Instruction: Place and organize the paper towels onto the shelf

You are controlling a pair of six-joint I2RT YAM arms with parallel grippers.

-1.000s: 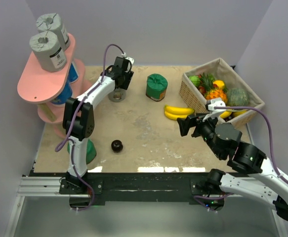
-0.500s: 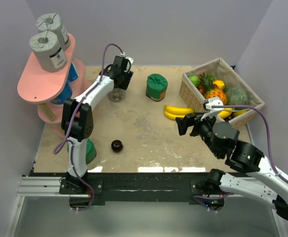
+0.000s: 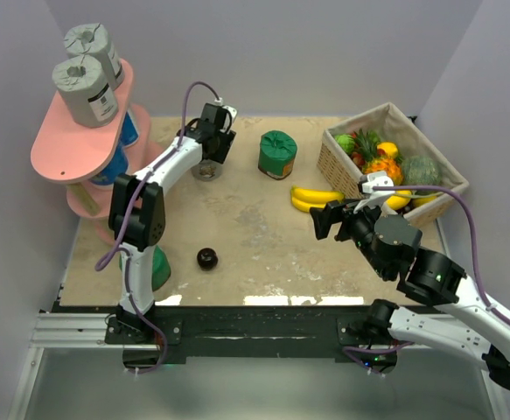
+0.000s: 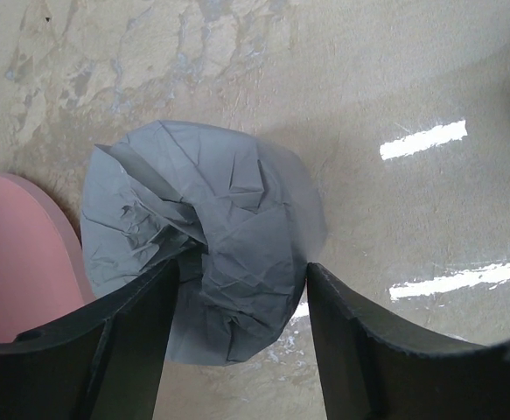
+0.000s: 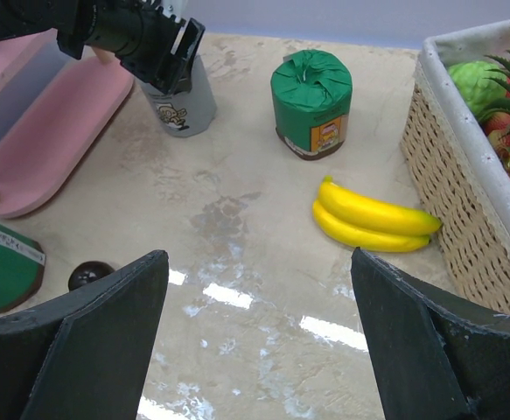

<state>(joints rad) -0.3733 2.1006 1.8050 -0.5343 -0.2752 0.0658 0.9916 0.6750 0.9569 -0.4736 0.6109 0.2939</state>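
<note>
**The left fingers (image 4: 154,306) are part open at a grey roll (image 4: 228,210) beside the shelf (image 3: 62,156); the right fingers (image 5: 115,306) are spread wide over the surface (image 3: 255,227).**

At far left, two grey rolls (image 3: 84,92) stand upright on the shelf's top board and white-and-blue rolls (image 3: 134,131) sit tucked on the lower one, so the free room looks to be the top board's near end. Just beside the shelf's foot, the left fingers hang part open at a third grey roll's crumpled top. That roll stands on the surface, apparently ready for lifting. One green roll (image 3: 158,267) waits by the left arm's base with a dark ball (image 3: 207,258) next to it, and another green roll (image 3: 277,155) stands mid-surface. Bananas (image 3: 316,199) and the fruit basket (image 3: 346,171) lie to the right. The right fingers hang empty, well apart from the left arm's likely path.
</note>
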